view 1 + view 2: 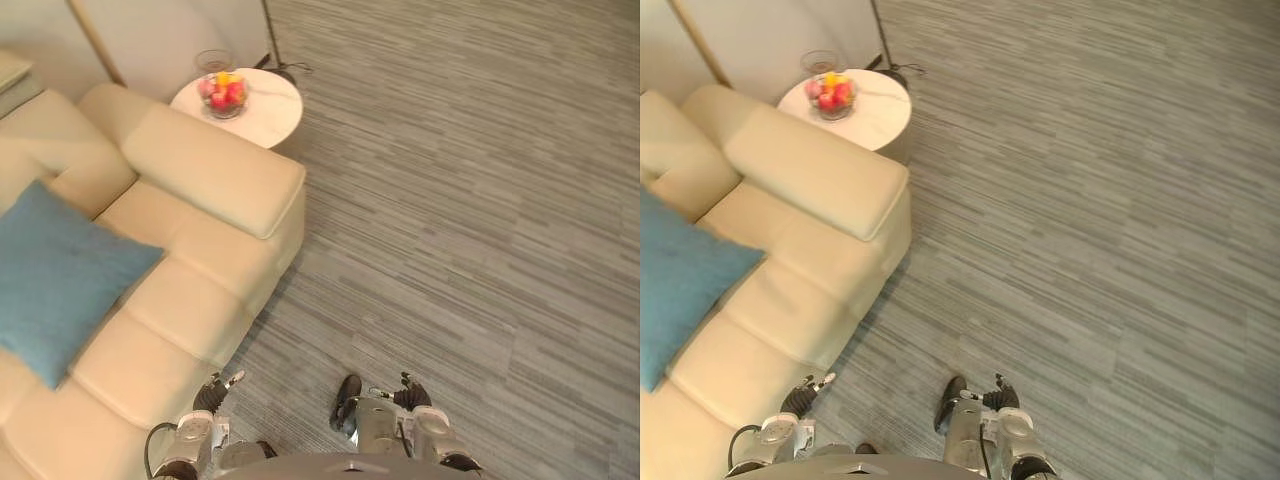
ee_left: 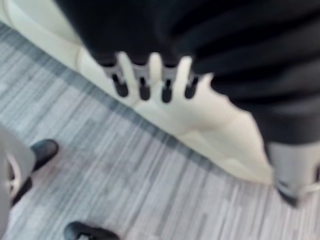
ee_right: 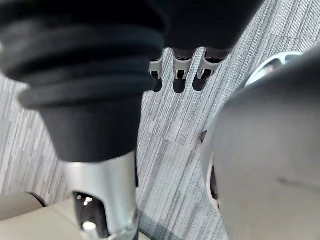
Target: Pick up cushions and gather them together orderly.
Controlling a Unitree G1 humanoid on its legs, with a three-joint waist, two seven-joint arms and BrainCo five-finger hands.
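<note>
A blue cushion [image 1: 55, 275] lies flat on the seat of the cream sofa [image 1: 215, 185], at the left of the eye views, partly cut off by the edge. My left hand [image 1: 216, 392] hangs low beside the sofa's front corner, its fingers [image 2: 150, 75] straight and holding nothing. My right hand [image 1: 410, 392] hangs over the carpet on the other side, its fingers [image 3: 177, 67] relaxed and empty. Both hands are well away from the cushion.
A round white side table [image 1: 270, 115] stands past the sofa's armrest, bearing a glass bowl of fruit [image 1: 222, 95] and a glass [image 1: 213, 60]. A lamp base [image 1: 285, 72] sits behind it. Grey striped carpet [image 1: 470, 200] spreads to the right.
</note>
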